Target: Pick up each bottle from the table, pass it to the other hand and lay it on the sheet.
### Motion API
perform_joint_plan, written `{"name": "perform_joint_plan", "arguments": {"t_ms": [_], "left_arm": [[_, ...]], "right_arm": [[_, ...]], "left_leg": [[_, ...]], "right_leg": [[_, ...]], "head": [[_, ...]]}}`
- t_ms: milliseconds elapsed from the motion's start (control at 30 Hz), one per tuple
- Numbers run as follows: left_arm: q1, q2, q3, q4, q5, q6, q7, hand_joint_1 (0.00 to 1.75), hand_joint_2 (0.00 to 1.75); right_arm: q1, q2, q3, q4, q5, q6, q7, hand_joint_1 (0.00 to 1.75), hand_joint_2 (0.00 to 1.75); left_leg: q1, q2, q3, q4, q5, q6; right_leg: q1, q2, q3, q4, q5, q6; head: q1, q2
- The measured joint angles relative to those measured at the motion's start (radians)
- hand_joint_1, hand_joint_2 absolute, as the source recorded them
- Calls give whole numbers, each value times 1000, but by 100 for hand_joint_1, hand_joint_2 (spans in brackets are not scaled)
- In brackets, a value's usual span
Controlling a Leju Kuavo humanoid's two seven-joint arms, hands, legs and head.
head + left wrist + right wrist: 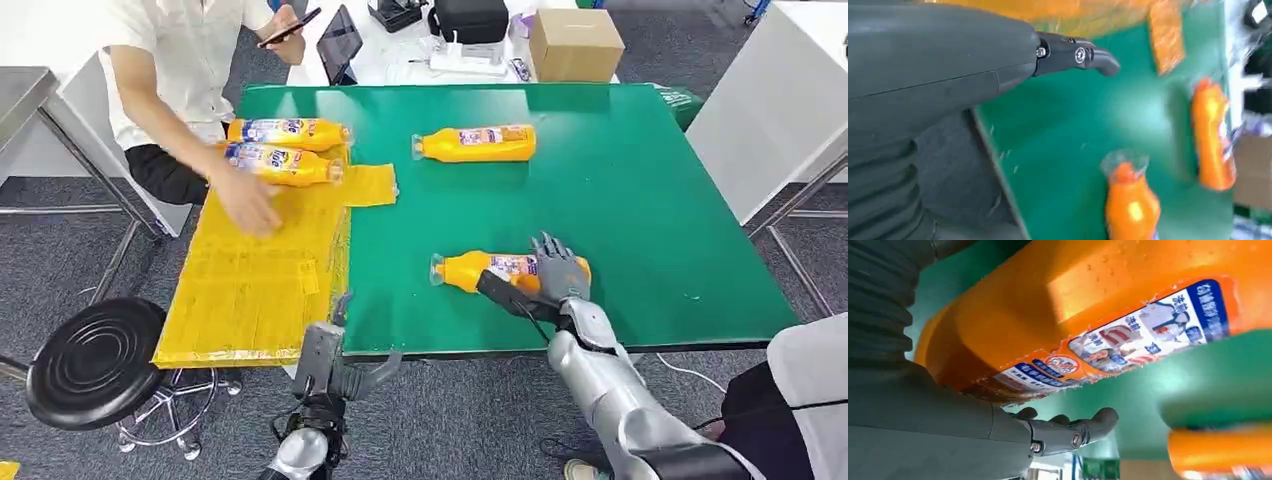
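The near bottle (500, 271) lies flat on the green table (640, 190), close to the front edge. Its long side runs 3 to 9 o'clock, cap pointing to 9 o'clock, toward the yellow sheet (250, 280). The right hand (555, 272) is right on it, fingers open over its fat end. The left hand (335, 370) waits at about 8 o'clock from the bottle, below the table edge, fingers apart and holding nothing. I think lifting comes next.

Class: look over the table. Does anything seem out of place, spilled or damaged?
No spill or damage. One oddity: a person's hand rests on the yellow sheet beside two bottles, where bottles get laid.
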Motion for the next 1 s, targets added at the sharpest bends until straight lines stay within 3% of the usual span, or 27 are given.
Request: {"name": "perform_joint_plan", "arguments": {"t_ms": [400,433,467,833,867,900,1000], "left_arm": [[-1,3,-8,-36,84,-71,95,0,175],[-1,4,-9,-36,94,-79,100,0,175],[-1,4,-10,-36,96,-80,103,0,175],[-10,6,-17,-36,101,-72,102,0,175],[-10,6,-17,-36,101,-72,102,0,175],[-10,6,-17,-36,101,-72,102,0,175],[-12,6,-17,-36,101,-70,101,0,175]], "right_arm": [[-72,-11,66,29,37,163,95,0,175],[-79,-11,71,33,40,177,100,7,175],[-82,-11,73,34,42,183,102,134,175],[-105,-15,98,53,28,245,71,134,175],[-105,-16,98,54,27,245,70,148,175],[-106,-16,99,54,27,245,70,175,175],[-108,-17,100,57,24,246,69,175,175]], "left_leg": [[0,-1,2,0,1,1],[0,-1,2,0,1,1],[0,-1,2,0,1,1],[0,-1,2,0,1,1],[0,-1,2,0,1,1],[0,-1,2,0,1,1],[0,-1,2,0,1,1]], "right_leg": [[0,0,3,0,1,1],[0,0,3,0,1,1],[0,0,3,0,1,1],[0,0,3,0,1,1],[0,0,3,0,1,1],[0,0,2,0,1,1],[0,0,2,0,1,1]], "head": [[0,0],[0,0],[0,0],[0,0],[0,0],[0,0],[0,0]]}}
